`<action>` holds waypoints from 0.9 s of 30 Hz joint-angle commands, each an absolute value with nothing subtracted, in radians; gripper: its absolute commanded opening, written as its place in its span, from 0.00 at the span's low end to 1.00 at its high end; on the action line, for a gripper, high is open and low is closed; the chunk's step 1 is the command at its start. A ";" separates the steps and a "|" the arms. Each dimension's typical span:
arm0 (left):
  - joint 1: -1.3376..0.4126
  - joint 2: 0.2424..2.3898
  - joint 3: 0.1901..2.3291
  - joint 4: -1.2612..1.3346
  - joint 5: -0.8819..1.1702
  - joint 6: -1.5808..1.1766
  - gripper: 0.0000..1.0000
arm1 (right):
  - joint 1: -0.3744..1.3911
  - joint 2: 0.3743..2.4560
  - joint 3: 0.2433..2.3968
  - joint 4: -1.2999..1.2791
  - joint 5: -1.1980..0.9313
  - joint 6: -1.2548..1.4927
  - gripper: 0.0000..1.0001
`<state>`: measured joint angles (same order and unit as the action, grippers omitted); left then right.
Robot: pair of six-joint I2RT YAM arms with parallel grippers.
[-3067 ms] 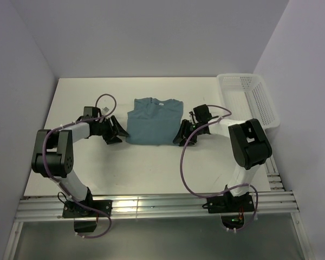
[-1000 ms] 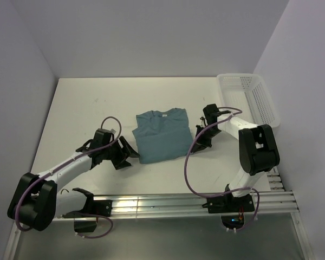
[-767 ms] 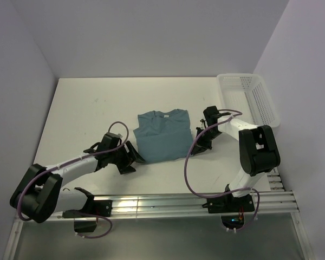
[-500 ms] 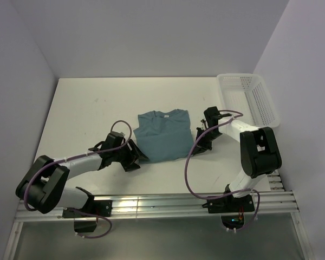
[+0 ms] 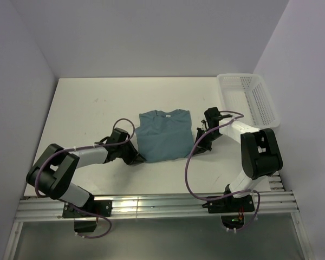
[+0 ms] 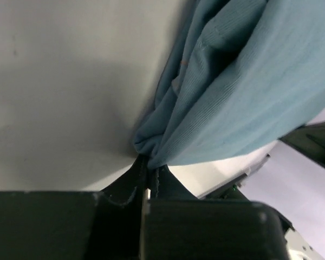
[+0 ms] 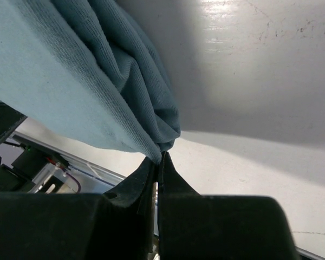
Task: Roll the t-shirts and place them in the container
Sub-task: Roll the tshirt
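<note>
A dusty teal t-shirt (image 5: pixel 163 136) lies folded into a rough rectangle near the middle of the white table (image 5: pixel 81 103), collar toward the far wall, with a robot arm holding it at each near corner. The left gripper (image 5: pixel 137 157), reaching low over the table from the left, is pinched closed on the near left corner of the cloth. Its wrist camera shows the two dark fingers (image 6: pixel 124 184) pressed together, with a bunched fold of ribbed teal fabric caught at their tips and the rest of the shirt spreading away above. The right gripper (image 5: pixel 198 145) is likewise clamped tight on the shirt at its near right corner. From that wrist, the fingers (image 7: pixel 135 187) meet in a narrow seam where gathered folds of the cloth converge, just over the table. A white plastic mesh basket (image 5: pixel 249 97) sits at the far right corner of the table, well apart from the shirt. Purple cables (image 5: pixel 187 168) loop from both arms, the right one hanging in a long curve toward the arm's base
</note>
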<state>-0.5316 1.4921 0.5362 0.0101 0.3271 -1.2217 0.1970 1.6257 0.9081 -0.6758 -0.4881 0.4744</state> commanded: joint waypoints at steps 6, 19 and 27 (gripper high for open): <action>-0.535 1.434 0.601 -0.239 0.265 -1.143 0.00 | 0.189 1.583 0.897 -0.770 -0.517 0.480 0.00; -0.535 1.264 0.569 -0.475 0.413 -1.203 0.00 | 0.189 1.517 0.818 -0.928 -0.615 0.529 0.00; -0.535 1.273 0.655 -0.547 0.465 -1.249 0.00 | 0.189 1.508 0.857 -1.061 -0.601 0.594 0.00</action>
<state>-0.5339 1.2736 0.5873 -0.4778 0.4419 -1.2232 0.1963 1.5269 0.8253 -0.9493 -0.6216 0.5537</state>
